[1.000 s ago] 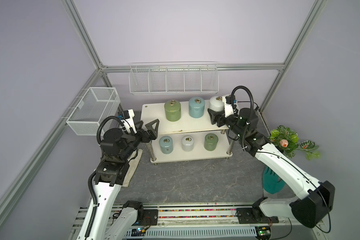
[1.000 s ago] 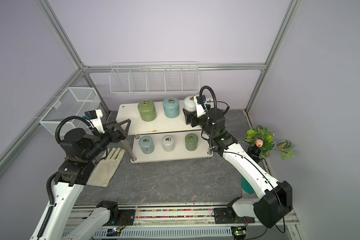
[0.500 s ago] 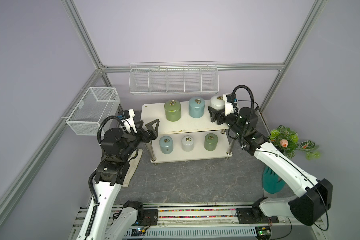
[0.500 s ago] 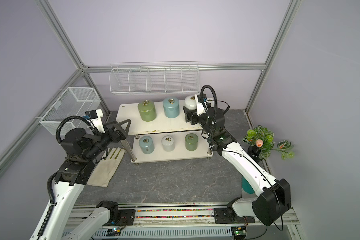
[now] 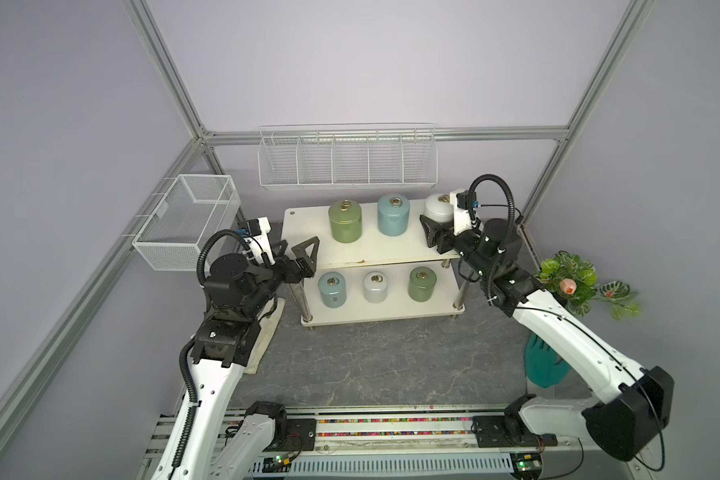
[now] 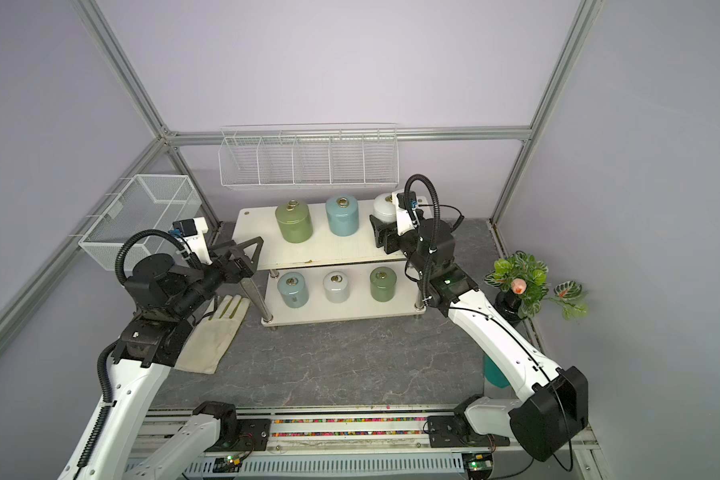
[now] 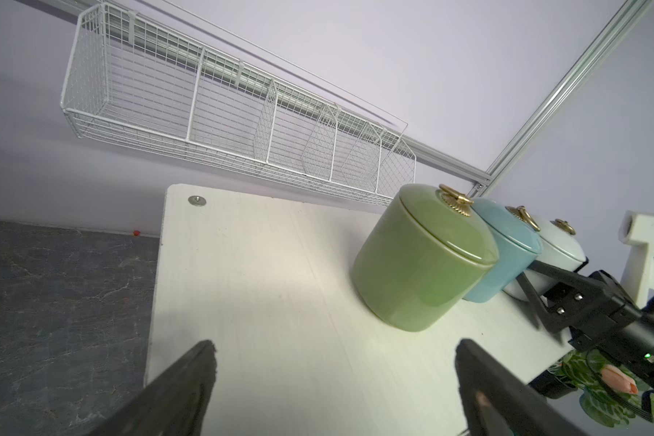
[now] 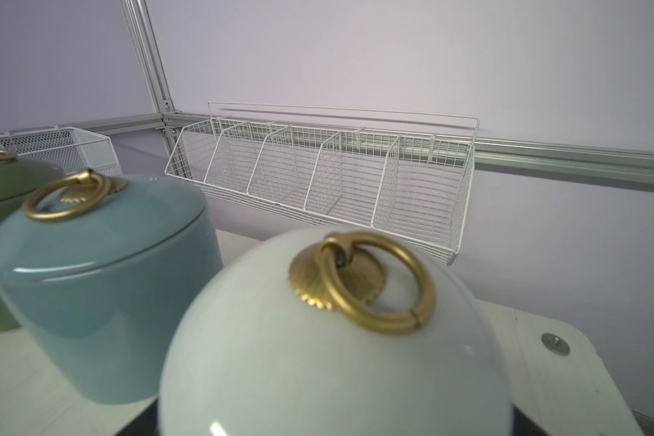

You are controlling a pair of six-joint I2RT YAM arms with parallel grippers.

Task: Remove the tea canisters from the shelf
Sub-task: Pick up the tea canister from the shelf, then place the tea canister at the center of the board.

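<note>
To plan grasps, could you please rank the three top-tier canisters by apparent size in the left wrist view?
1. olive green canister
2. pale blue canister
3. white canister
Camera nearness may explain this; true sizes unsure.

A low two-tier cream shelf (image 5: 387, 249) stands on the dark grey marbled tabletop (image 5: 371, 361), close to the back wall. Its upper board carries an olive green canister (image 5: 344, 221), a pale blue canister (image 5: 393, 215) and a white canister (image 5: 438, 208) in a row. Below sit a lower pale blue canister (image 5: 332, 284), a lower white canister (image 5: 375, 286) and a lower olive green canister (image 5: 422, 284). On the tabletop a cream glove (image 6: 213, 332) lies flat near one end of the shelf. Beyond the other end stands a black plant pot (image 6: 508, 307), with a teal glove (image 5: 543, 370) near it.
</note>
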